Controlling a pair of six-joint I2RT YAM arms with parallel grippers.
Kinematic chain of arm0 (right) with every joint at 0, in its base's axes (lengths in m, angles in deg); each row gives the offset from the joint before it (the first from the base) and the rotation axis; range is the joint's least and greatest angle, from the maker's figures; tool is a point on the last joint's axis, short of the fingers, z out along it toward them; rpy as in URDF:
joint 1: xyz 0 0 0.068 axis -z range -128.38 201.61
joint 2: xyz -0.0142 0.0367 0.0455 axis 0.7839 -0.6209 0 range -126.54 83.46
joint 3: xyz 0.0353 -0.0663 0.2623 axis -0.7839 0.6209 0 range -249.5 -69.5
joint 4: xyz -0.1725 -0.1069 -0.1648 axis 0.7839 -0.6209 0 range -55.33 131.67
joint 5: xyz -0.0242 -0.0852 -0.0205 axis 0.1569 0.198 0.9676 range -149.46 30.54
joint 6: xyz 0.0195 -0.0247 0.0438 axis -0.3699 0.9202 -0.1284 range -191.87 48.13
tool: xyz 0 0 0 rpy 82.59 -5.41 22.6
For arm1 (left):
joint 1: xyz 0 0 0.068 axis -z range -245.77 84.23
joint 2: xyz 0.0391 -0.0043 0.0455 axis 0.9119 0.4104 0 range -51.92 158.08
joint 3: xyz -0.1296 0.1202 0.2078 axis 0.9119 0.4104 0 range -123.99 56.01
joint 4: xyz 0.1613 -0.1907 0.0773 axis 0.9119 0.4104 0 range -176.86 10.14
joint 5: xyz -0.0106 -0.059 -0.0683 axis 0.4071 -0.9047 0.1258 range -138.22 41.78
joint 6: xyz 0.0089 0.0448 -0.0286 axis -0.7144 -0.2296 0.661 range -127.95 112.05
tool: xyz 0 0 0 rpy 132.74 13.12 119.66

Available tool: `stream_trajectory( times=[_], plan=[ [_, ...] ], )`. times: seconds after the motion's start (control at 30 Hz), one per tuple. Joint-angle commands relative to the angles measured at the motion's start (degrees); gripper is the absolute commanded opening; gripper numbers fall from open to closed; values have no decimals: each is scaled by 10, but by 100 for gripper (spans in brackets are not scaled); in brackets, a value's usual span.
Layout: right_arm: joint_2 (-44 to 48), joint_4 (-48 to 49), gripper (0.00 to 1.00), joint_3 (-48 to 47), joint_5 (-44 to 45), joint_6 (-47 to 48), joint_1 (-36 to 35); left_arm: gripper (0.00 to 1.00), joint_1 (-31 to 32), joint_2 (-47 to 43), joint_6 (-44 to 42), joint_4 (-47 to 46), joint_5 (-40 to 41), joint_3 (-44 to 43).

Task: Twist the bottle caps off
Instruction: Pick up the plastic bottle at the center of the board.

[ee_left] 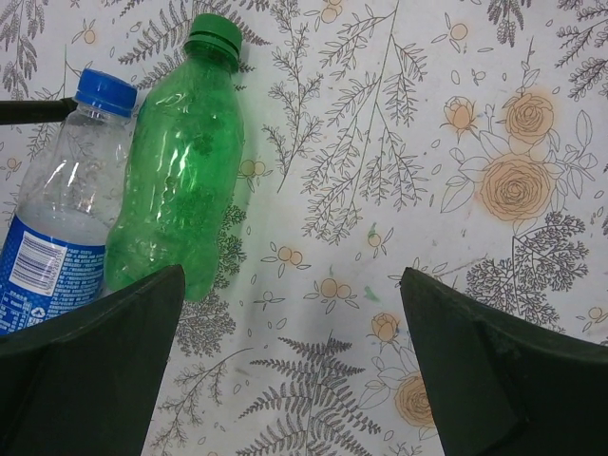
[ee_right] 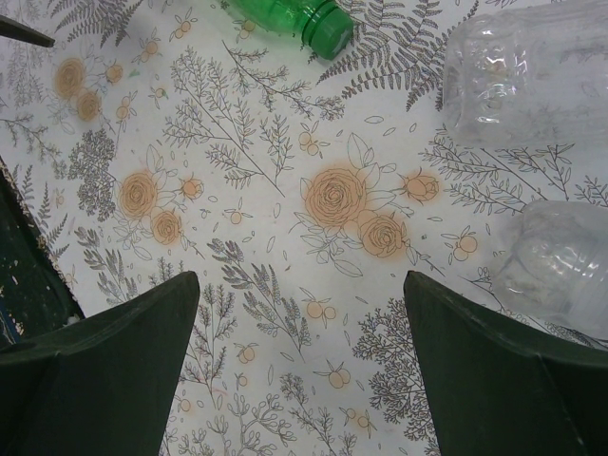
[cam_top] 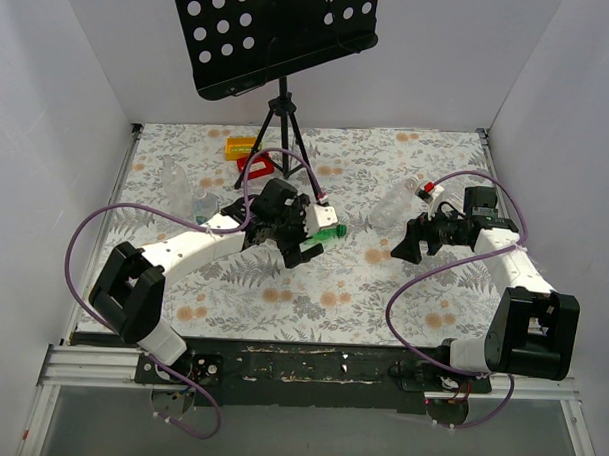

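A green bottle (ee_left: 180,180) with a green cap (ee_left: 214,36) lies on the floral cloth. Beside it lies a clear bottle with a blue-white label (ee_left: 57,228) and a blue cap (ee_left: 106,92). My left gripper (ee_left: 290,313) is open and empty over bare cloth, just right of the green bottle's base. In the top view the left gripper (cam_top: 306,246) sits by the green bottle (cam_top: 327,234). My right gripper (ee_right: 302,294) is open and empty above the cloth. The green cap (ee_right: 328,28) lies ahead of it and two clear bottles (ee_right: 527,71) (ee_right: 560,266) to its right. The right gripper also shows in the top view (cam_top: 404,249).
A black tripod stand (cam_top: 281,117) stands at the back middle, with red and yellow blocks (cam_top: 249,156) at its foot. More clear bottles lie at the left (cam_top: 176,182) and at the right middle (cam_top: 393,203). White walls enclose the table on three sides.
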Motion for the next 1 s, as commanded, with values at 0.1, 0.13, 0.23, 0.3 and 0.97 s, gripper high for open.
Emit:
stream_trajectory(
  times=[0.1, 0.13, 0.23, 0.3, 0.97],
  plan=[
    [-4, -3, 97, -18, -16, 6, 3, 98, -15, -27, -22, -13, -30, 6],
    [-4, -3, 97, -18, -16, 6, 3, 98, -16, -27, -23, -13, -32, 6],
    [-4, -3, 96, -19, -17, 6, 3, 98, -17, -26, -27, -14, -36, 5],
    [-3, -3, 97, -19, -17, 6, 2, 98, -18, -25, -29, -16, -37, 4],
    [-4, -5, 96, -20, -17, 8, 2, 98, -48, 7, -70, -29, -99, -34]
  ],
)
